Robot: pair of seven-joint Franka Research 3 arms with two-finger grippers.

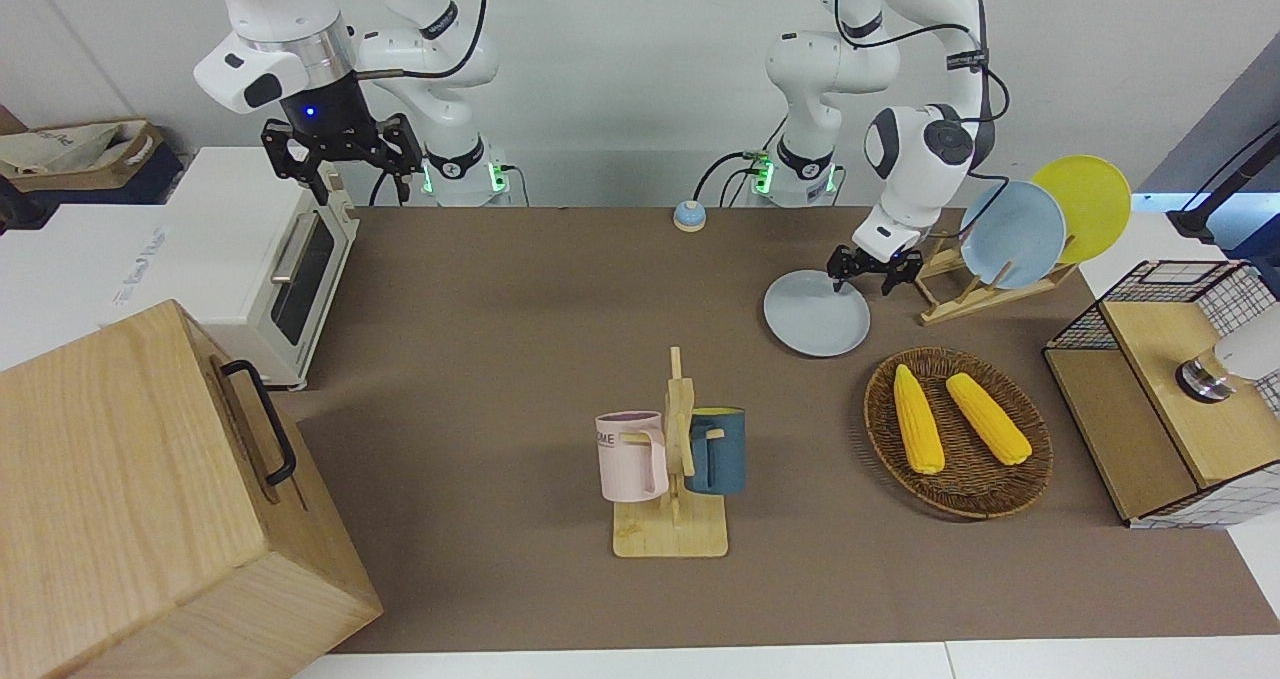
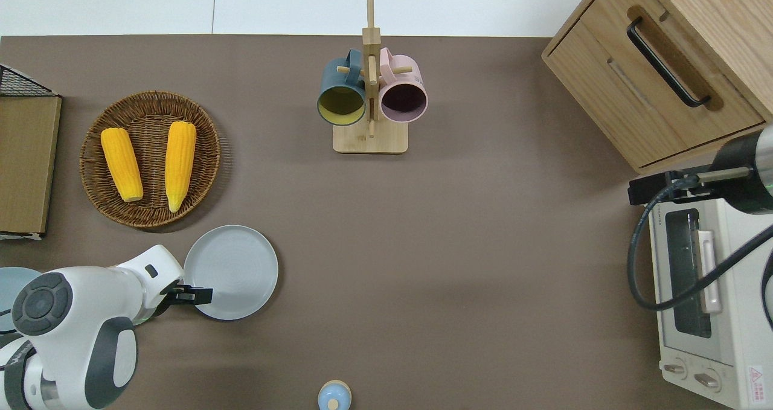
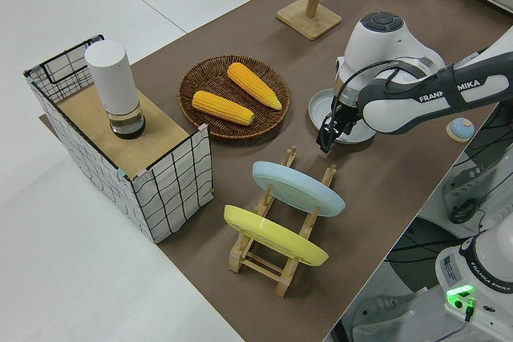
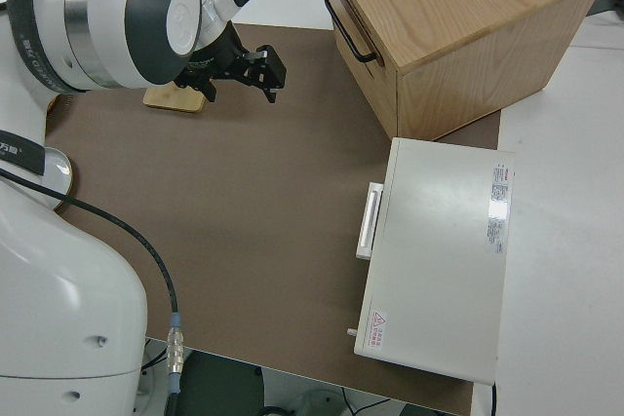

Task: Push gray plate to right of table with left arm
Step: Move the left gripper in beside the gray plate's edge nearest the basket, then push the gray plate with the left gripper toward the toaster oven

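Observation:
The gray plate (image 1: 817, 313) lies flat on the brown table (image 1: 500, 309) toward the left arm's end, nearer to the robots than the wicker basket; it also shows in the overhead view (image 2: 235, 268) and the left side view (image 3: 315, 104). My left gripper (image 1: 864, 281) is low at the plate's rim, on the side toward the dish rack, as the overhead view (image 2: 194, 294) and the left side view (image 3: 325, 140) show. Its fingers look apart and hold nothing. The right arm is parked, its gripper (image 1: 340, 164) open and empty.
A dish rack holds a sky-blue plate (image 1: 1012, 234) and a yellow plate (image 1: 1085, 199) beside the left gripper. A wicker basket (image 1: 1030, 479) holds two corn cobs. A mug rack (image 1: 672, 459), a small bell (image 1: 688, 216), a toaster oven (image 1: 290, 259), a wooden cabinet (image 1: 150, 499) and a wire crate (image 1: 1170, 379) also stand here.

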